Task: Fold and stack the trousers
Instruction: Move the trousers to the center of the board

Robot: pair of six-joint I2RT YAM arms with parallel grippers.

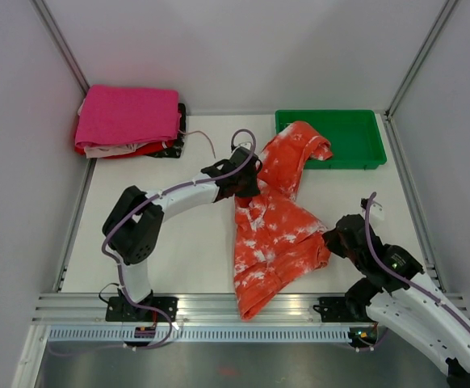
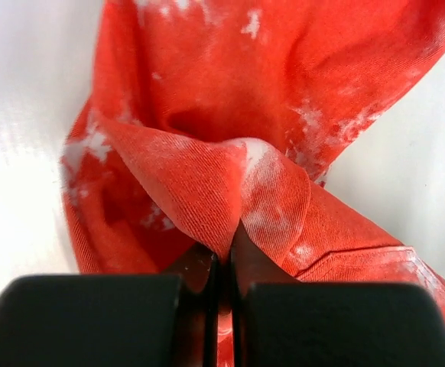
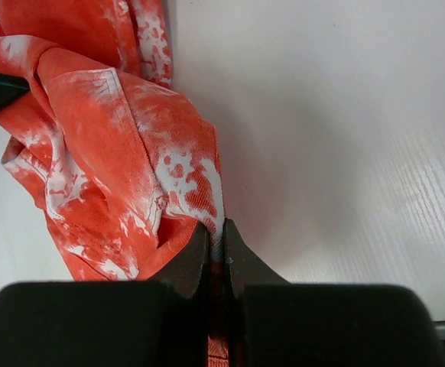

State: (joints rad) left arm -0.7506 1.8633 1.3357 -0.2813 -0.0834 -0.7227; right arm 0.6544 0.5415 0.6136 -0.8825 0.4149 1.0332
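orange-red white-mottled trousers (image 1: 271,230), crumpled, mid-table

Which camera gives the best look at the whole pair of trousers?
The top camera. It shows the trousers whole, crumpled across the table, one end lying over the green tray. The left wrist view shows only a fold pinched in the left gripper; the right wrist view, only an edge clamped in the right gripper.

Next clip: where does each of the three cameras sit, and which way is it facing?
Top external: above and behind the robot, looking down at the table, trousers, left arm and right arm.
Left wrist: on the left arm, facing along the left gripper pinching a fold.
Right wrist: likewise, right gripper pinching a trouser edge.
Shared: all three see the trousers.
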